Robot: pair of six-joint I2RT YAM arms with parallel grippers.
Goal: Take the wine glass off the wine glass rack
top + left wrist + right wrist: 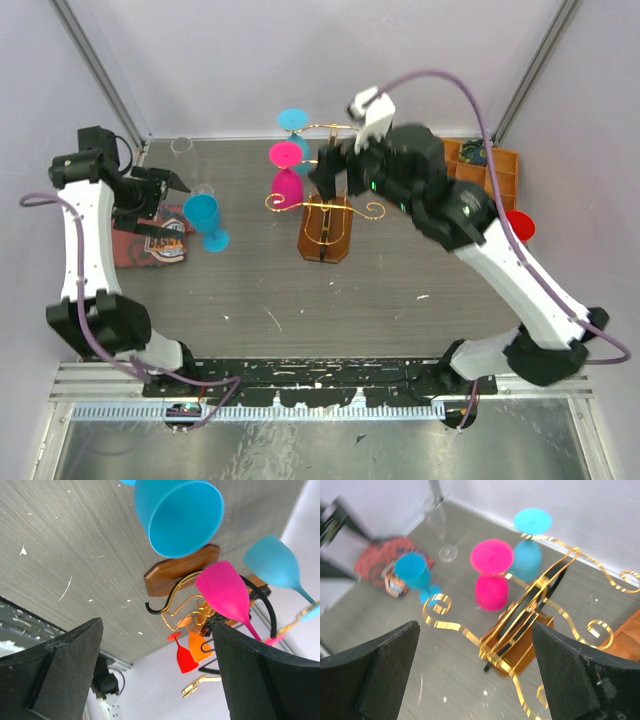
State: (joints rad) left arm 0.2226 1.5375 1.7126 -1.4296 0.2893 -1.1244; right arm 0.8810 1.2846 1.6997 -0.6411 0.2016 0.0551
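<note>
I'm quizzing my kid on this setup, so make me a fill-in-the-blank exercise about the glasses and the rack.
On the wine glass rack, beside the hanging blue glass, hangs a ___ one.
A second blue glass stands upright on the ___.
The right pincer hovers over the rack with its jaws ___.
Missing words: pink; table; open.

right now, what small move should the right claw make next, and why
Probably ease the open right claw down toward the pink glass, which hangs upside down on the wine glass rack ahead of the empty claw. One blue glass stands on the table.
</note>
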